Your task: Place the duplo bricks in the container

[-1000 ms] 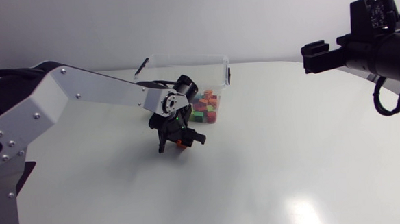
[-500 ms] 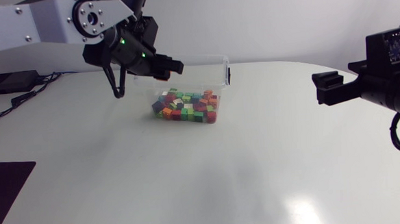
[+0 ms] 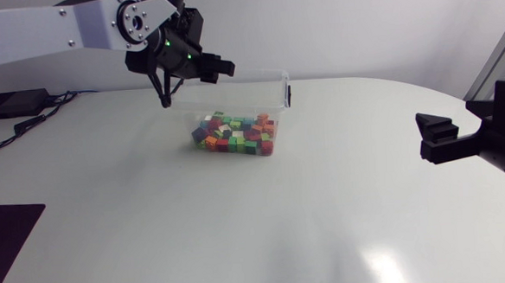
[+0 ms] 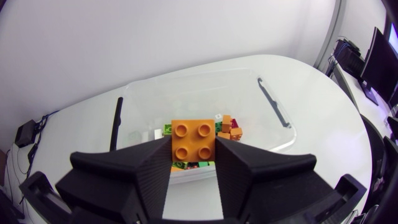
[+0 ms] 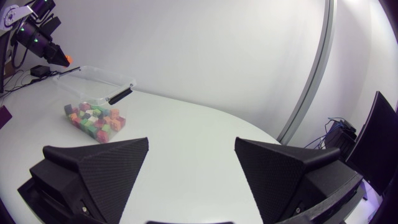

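A clear plastic container stands at the back middle of the table, with several coloured duplo bricks heaped in its near part. My left gripper hangs high over the container's near side, shut on an orange two-by-two brick. In the left wrist view the container lies beyond the held brick. My right gripper hovers far off at the table's right side, open and empty. In the right wrist view its fingers point to the right of the distant container.
A black box with cables lies at the table's back left. A dark mat covers the front left corner. White tabletop stretches between the container and my right gripper.
My left gripper rose from the table in front of the container with the orange brick and moved up and back over the container. My right arm drew back toward the right and lower.
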